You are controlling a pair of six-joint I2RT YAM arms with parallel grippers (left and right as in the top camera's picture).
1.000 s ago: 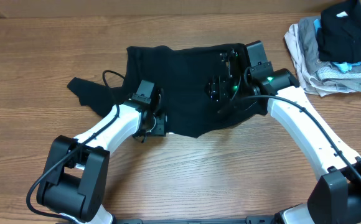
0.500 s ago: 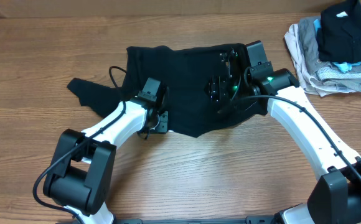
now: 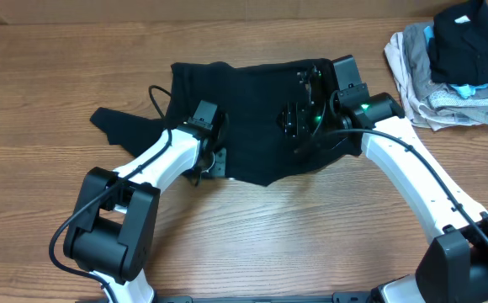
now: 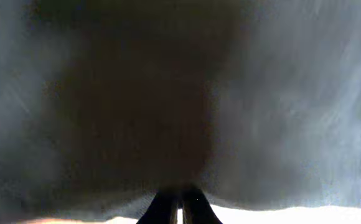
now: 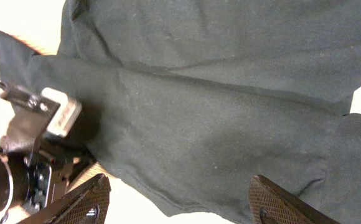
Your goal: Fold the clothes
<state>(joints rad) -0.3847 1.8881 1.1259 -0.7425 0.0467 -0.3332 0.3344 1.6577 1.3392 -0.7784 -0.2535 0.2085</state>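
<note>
black t-shirt (image 3: 252, 109) (pinched by left gripper (image 4: 180, 199))

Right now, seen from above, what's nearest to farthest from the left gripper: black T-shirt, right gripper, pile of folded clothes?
1. The black T-shirt: its near hem meets the left gripper.
2. The right gripper: over the shirt's right half.
3. The pile of folded clothes: far right corner.

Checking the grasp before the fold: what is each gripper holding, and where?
Left gripper looks shut on the black T-shirt at its near edge; right gripper is open over it, holding nothing.
</note>
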